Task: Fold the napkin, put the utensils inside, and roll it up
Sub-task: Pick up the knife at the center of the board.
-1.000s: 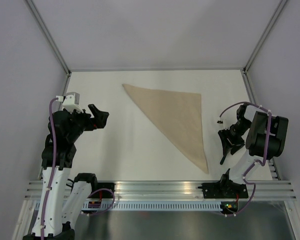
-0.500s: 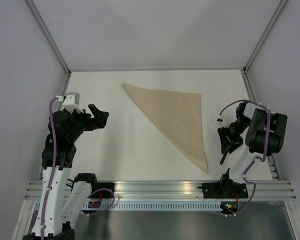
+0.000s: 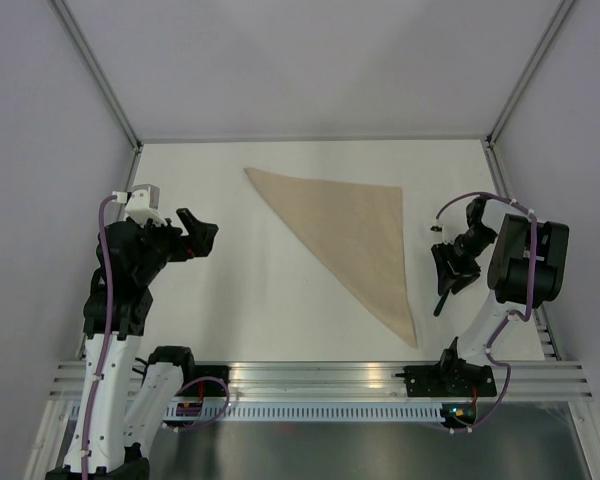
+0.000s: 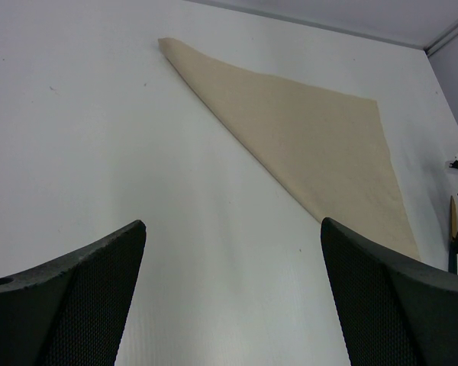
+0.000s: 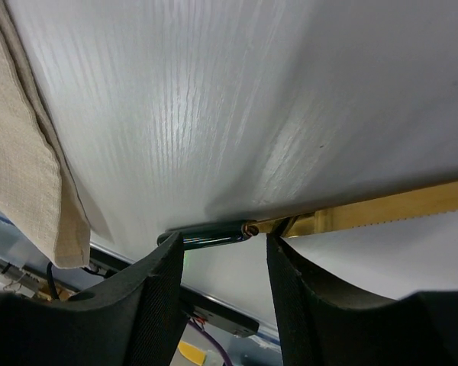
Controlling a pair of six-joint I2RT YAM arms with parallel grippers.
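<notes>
**At the counter's (image 3: 230, 290) right side: fetching the knife (image 5: 206, 238)**

The napkin (image 3: 355, 235) lies folded into a triangle mid-counter. Left hand (image 4: 233, 223) hangs wide open, empty. Right hand (image 5: 221, 244), partly open, is down at the knife, pushing it toward the back, gripping nothing. Next it likely must close and lift. White counter, grey walls (image 3: 280, 60).
</notes>
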